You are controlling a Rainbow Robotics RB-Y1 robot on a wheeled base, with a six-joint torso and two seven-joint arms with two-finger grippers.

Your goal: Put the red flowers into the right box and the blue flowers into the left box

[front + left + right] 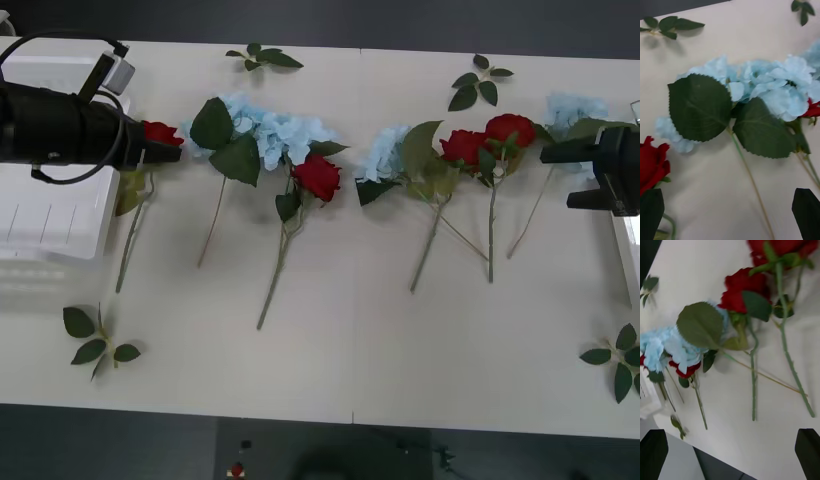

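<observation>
Red flowers [160, 132] just beside left gripper [170, 152] jaws, ungrasped.

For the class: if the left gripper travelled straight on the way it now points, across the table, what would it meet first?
Probably the blue flowers with their large leaves, straight ahead of the open left gripper; its height above the table is unclear. A red rose sits beside one finger.

Flowers [300, 160] lie in a crowded row across the far half of the table [350, 350], stems overlapping. The near half lies open, with leaf sprigs [95, 345] at both corners.
</observation>
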